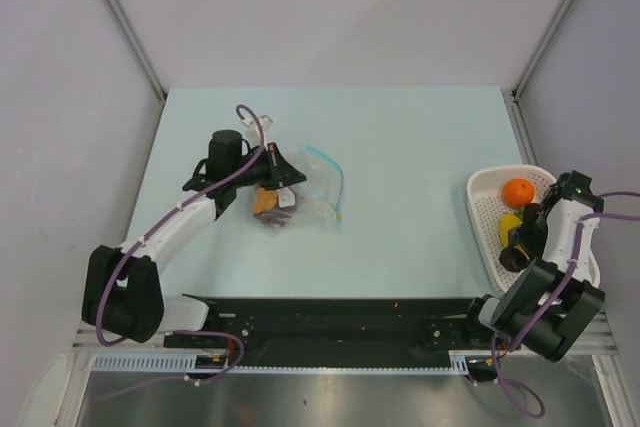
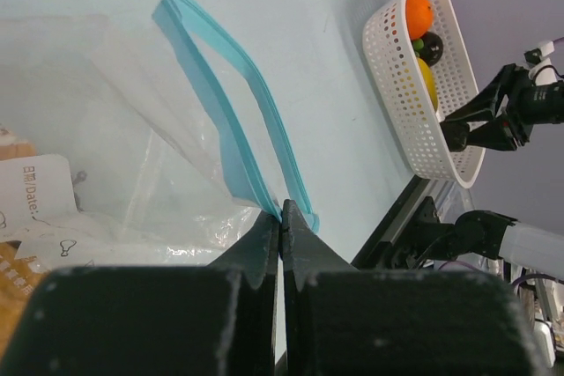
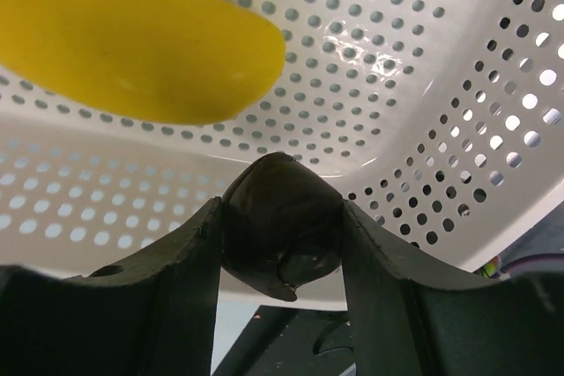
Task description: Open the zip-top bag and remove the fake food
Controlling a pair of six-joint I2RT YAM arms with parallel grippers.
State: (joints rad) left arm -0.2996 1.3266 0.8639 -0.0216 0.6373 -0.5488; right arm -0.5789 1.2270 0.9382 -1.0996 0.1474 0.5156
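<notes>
Low in the wrist view, my right pincer (image 3: 278,207) grips a dark toy fruit (image 3: 280,233) over the basket (image 3: 441,85); lower, then release.

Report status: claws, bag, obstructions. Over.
Left claw shut, empty, above zip-top bag. Right claw grips dark fake fruit over white basket; yellow piece, orange ball inside it. More food in bag. No obstruction seen.

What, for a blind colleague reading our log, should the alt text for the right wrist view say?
The right gripper clamps a dark brown toy fruit between its two dark fingers, seen close up inside the white perforated basket. A yellow oblong fruit lies in the basket at upper left.
</notes>
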